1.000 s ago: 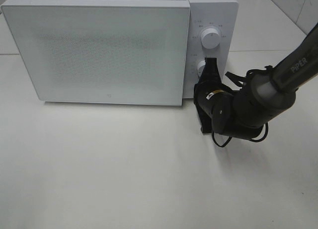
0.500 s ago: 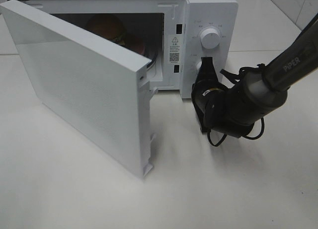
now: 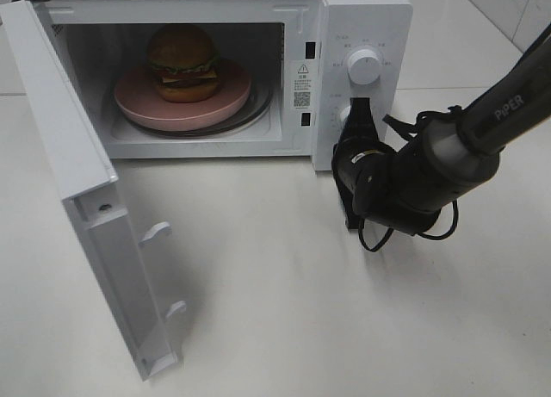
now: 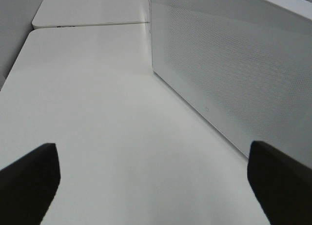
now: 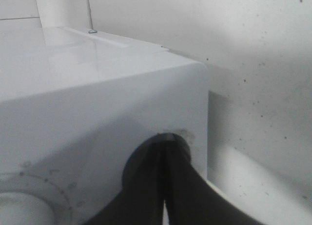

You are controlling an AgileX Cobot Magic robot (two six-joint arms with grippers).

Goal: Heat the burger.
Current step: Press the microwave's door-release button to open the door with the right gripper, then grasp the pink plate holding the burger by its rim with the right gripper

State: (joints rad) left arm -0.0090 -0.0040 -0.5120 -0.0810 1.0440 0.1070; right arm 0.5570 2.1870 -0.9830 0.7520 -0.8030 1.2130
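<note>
The burger (image 3: 182,63), with a brown bun, lettuce and cheese, sits on a round pink plate (image 3: 138,104) inside the white microwave (image 3: 366,18). The microwave door (image 3: 60,147) stands wide open to the left. My right gripper (image 3: 360,113) is shut, its tips against the lower knob (image 3: 346,114) on the control panel; the right wrist view shows the fingers pressed together (image 5: 165,147). My left gripper (image 4: 155,173) is open and empty, off to the left beside the door's outer face (image 4: 229,64). It is out of the exterior view.
The upper knob (image 3: 365,67) is above my right gripper. The open door juts forward over the left of the white tabletop (image 3: 284,311). My right arm (image 3: 430,169) lies across the table at the right of the microwave.
The microwave door has swung from closed to wide open, uncovering the burger and plate inside. My right gripper has stayed at the lower knob.
</note>
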